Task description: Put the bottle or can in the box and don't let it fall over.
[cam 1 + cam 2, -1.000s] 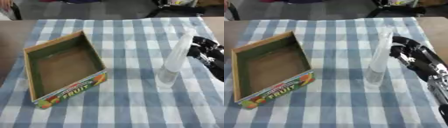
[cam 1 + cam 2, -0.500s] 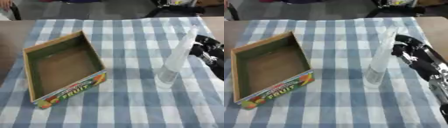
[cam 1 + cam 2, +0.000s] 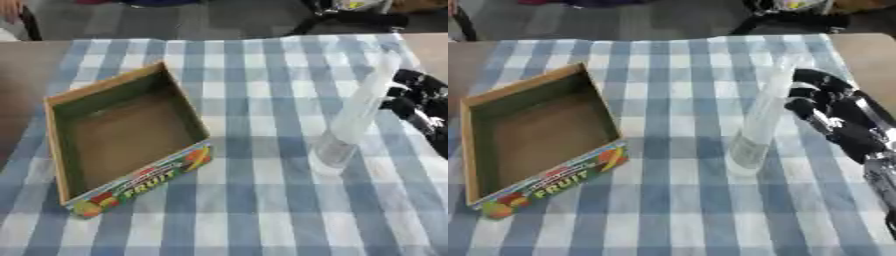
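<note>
A tall clear plastic bottle (image 3: pixel 757 128) stands leaning a little to the right on the checked cloth, right of centre. Its thin neck reaches up toward the far side. My right hand (image 3: pixel 830 107) comes in from the right edge, black with silver parts. Its fingers (image 3: pixel 802 93) are loosely bent and sit just right of the bottle's upper part, not wrapped round it. I cannot tell whether they touch it. An open cardboard box (image 3: pixel 61 145) with "FRUIT" printed on its front wall lies to the left, with nothing inside. My left hand shows in neither view.
A blue-and-white checked cloth (image 3: pixel 262 210) covers the table. Bare brown tabletop (image 3: pixel 22 65) shows at the far left. Dark objects (image 3: pixel 350 15) lie beyond the far edge.
My right hand has edged slightly to the right beside the bottle. The bottle's top has tipped a little to the right, and the box has stayed where it was.
</note>
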Tool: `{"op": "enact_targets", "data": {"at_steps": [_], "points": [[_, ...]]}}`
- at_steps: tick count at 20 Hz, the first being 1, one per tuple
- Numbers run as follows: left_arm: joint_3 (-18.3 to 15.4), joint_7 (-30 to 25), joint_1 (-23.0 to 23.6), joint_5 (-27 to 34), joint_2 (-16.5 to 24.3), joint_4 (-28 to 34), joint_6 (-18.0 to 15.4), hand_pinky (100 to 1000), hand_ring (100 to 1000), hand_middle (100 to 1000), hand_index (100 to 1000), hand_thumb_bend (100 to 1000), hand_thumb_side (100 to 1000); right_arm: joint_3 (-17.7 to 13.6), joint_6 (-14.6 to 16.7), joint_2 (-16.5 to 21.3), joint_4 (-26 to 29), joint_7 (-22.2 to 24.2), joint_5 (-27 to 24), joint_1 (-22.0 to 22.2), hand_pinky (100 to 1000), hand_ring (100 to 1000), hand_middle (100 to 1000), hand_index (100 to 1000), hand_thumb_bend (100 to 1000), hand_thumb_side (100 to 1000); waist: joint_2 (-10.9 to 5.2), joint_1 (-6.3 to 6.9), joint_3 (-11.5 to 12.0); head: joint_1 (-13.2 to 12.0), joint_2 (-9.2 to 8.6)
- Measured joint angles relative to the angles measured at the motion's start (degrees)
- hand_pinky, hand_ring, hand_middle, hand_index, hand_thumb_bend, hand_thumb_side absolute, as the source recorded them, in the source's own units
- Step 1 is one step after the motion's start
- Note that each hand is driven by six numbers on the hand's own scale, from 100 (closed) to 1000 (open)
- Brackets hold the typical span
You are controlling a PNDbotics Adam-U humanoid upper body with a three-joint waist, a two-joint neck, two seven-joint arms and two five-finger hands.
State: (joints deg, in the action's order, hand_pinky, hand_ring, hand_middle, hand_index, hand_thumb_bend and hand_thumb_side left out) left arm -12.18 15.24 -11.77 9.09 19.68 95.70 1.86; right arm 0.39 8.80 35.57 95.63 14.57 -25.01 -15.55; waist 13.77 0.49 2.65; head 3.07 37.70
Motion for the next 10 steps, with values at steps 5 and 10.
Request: {"op": "enact_targets", "data": {"at_steps": [5, 10], "points": [[0.0, -0.1, 0.0, 0.0, 0.0, 0.0, -0.1, 864, 518, 699, 774, 769, 539, 0.0, 0.7, 0.0, 0.0, 1.6, -0.1, 0.4, 771, 826, 865, 874, 366, 378, 0.00, 0.00, 0.0, 0.0, 0.01], [0.0, -0.2, 0.0, 0.0, 0.0, 0.0, -0.1, 864, 518, 696, 774, 768, 539, 0.4, 0.7, 0.2, 0.0, 2.5, -0.1, 0.4, 771, 828, 876, 875, 361, 387, 0.00, -0.01, 0.0, 0.0, 0.02]]}}
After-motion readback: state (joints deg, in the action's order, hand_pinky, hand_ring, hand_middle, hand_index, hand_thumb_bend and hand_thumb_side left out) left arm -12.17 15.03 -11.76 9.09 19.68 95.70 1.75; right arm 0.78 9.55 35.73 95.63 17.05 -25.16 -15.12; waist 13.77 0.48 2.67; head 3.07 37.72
